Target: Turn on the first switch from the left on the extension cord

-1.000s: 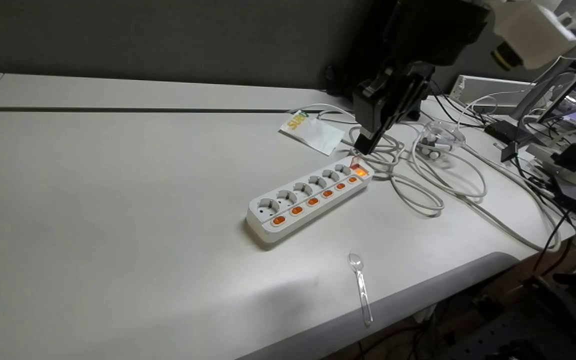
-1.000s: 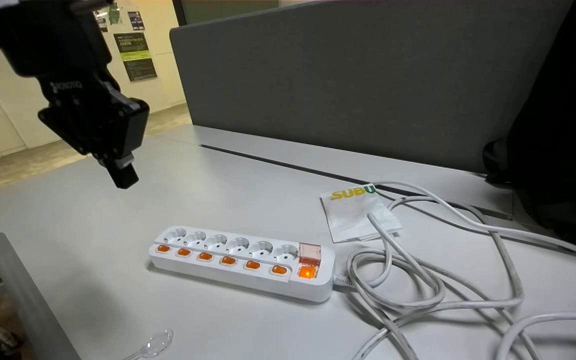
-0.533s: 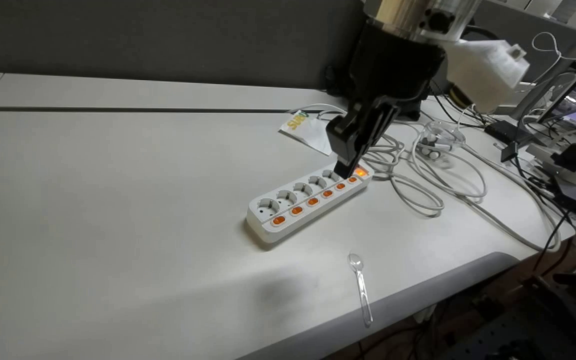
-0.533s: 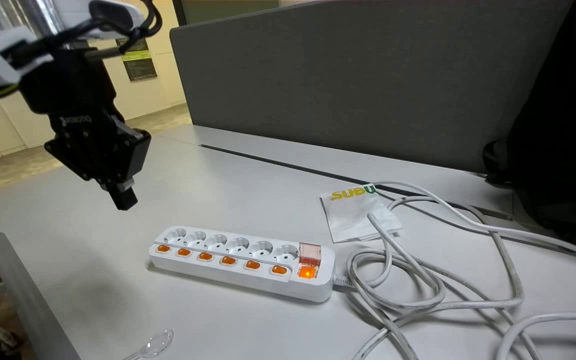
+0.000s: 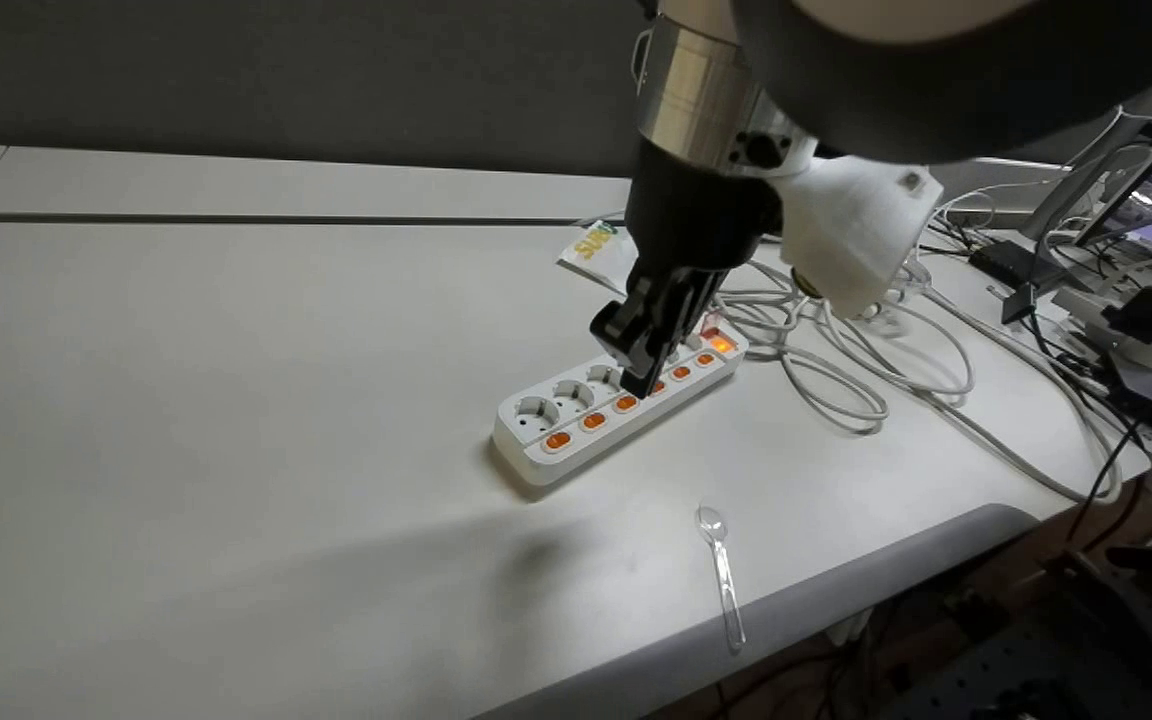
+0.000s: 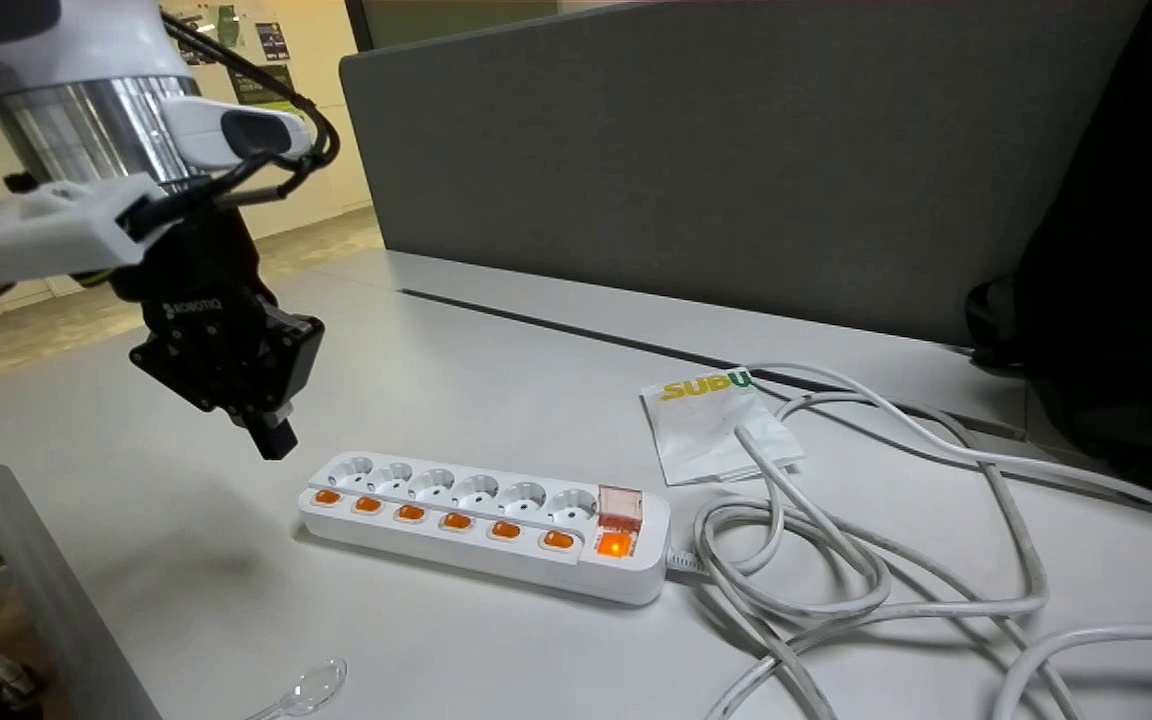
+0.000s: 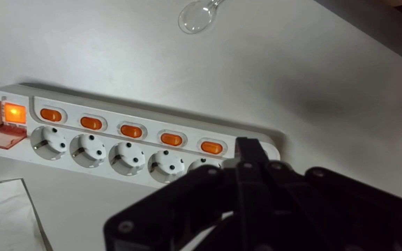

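In an exterior view, the strip [image 5: 612, 430] lies slantwise on the table [image 5: 236, 400], from 8 o'clock up to 2. The first switch [image 5: 558, 441] sits at its 8 o'clock end, in plain sight. The claw [image 5: 639, 388] leans toward 7 o'clock, its tip seen against the middle of the row and covering part of one switch; from that tip the first switch lies at 8 o'clock. The lit switch [image 5: 721, 344] glows near the 2 o'clock end. The spoon [image 5: 723, 580] is at 5 o'clock from the strip, the packet [image 5: 596, 255] at 12, partly hidden.

In an exterior view, the claw hangs at 10 o'clock from the strip and points to 5 — its jaws together, its tip apart from the strip. The first switch is the end one toward 9 o'clock. A clear red flap [image 6: 619, 507] stands up beside the lit switch, and the cable [image 6: 686, 563] joins the strip's 3 o'clock end. A grey partition [image 6: 686, 170] runs along 12 o'clock.

In the wrist view, the claw shows from 5 o'clock, jaws met — its tip blocks the first switch's place at the strip's 3 o'clock end. The five other switches [image 7: 131, 131] line up toward 9 o'clock, the sockets [image 7: 88, 151] on their 6 o'clock side. The spoon's bowl is at 12 o'clock, a piece of the packet at 8.
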